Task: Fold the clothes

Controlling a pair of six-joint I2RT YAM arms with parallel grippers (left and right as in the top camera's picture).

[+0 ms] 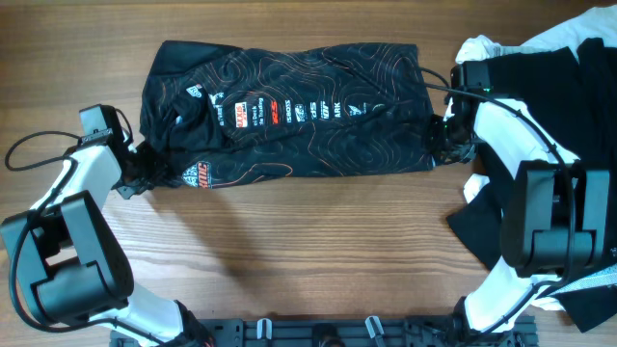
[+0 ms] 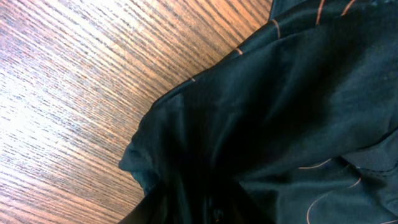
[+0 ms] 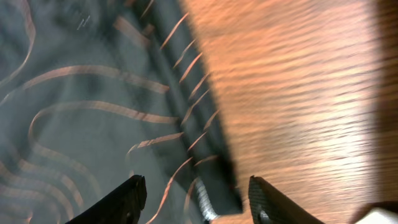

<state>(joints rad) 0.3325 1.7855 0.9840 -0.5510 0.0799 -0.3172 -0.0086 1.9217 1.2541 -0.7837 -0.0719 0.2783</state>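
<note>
Jersey (image 1: pixel 289 111): lying spread across the far middle of the bench (image 1: pixel 318 251), lengthwise left to right, logos facing up, already looking folded into a long band.
Left gripper (image 1: pixel 138 173): sitting at the jersey's near-left corner; its wrist view is showing bunched black cloth beside bare bench, with the fingers nearly closed at the cloth.
Right gripper (image 3: pixel 196 196): sitting at the jersey's near-right corner; fingers are standing apart with the hem's corner lying between them, nothing pinched yet.
Pile (image 1: pixel 549 145): other black and white clothes are lying heaped at the right edge, just beside the right arm.
Step, as I judge it: both arms are readying to take the near corners for the next fold.
Risk: the right fingers are straddling only the very tip of the hem, so closing there could be catching a single layer or slipping off.
Risk: one side lifting alone would be skewing the fold.
Risk: the right arm could be dragging the pile.
</note>
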